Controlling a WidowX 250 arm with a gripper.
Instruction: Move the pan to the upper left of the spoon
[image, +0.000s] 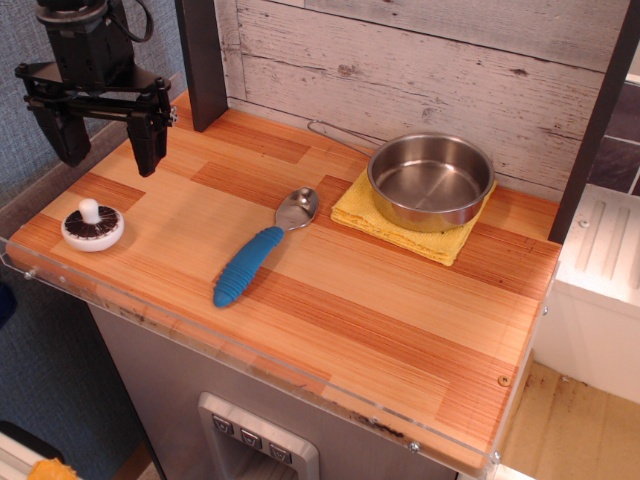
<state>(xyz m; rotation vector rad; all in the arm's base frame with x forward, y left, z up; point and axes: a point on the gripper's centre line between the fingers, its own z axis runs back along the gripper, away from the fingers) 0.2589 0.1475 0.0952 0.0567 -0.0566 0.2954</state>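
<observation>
The pan (430, 180) is a round shiny steel pan with straight sides; it sits on a yellow cloth (395, 218) at the back right of the wooden table, its thin wire handle reaching left along the wall. The spoon (262, 250) lies in the middle of the table, metal bowl toward the back, ribbed blue handle toward the front left. My gripper (108, 140) hangs above the table's left end, far left of the pan, with its two black fingers spread wide and nothing between them.
A white-and-dark toy mushroom (92, 227) stands near the left edge, below the gripper. A dark post (203, 60) rises at the back left and another at the right. A whitewashed plank wall (420, 60) backs the table.
</observation>
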